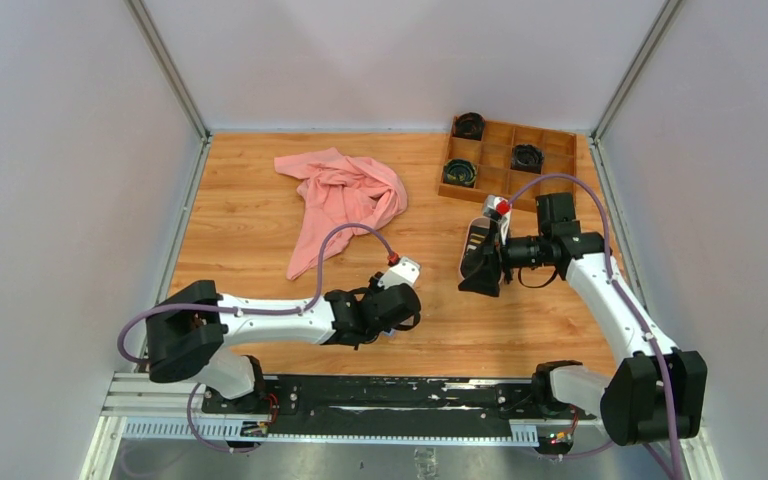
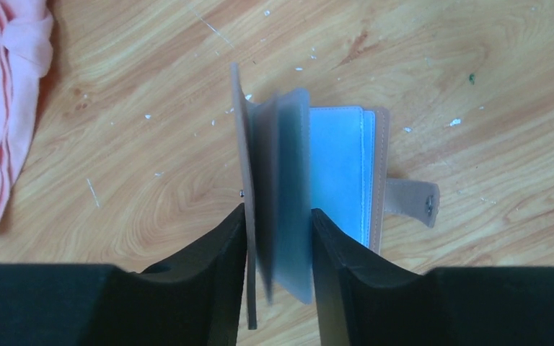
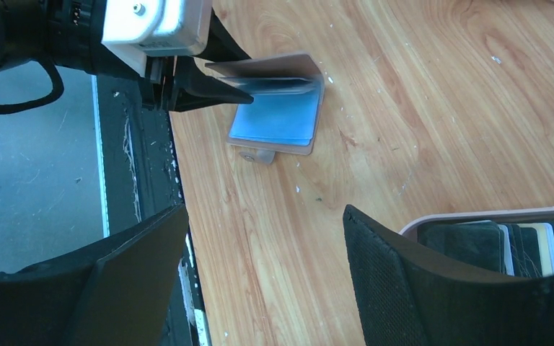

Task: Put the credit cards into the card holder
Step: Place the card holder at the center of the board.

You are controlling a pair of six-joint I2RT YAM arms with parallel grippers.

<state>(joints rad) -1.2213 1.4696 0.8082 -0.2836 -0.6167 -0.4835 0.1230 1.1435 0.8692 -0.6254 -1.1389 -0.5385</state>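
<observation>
Two grippers, both parted: left gripper (image 2: 278, 213) loosely flanks the upright cover and pockets of the holder (image 2: 339, 166), open on the table (image 2: 476, 72); right gripper (image 3: 263, 213) gapes empty near cards (image 3: 534, 245) in a tray (image 3: 476, 215); best to hold one pocket wide before fetching a card.

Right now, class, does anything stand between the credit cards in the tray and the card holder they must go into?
Only bare table lies between the credit cards and the card holder. At the holder, the left hand straddles its raised cover and leaves; the flat blue pocket is uncovered.
</observation>
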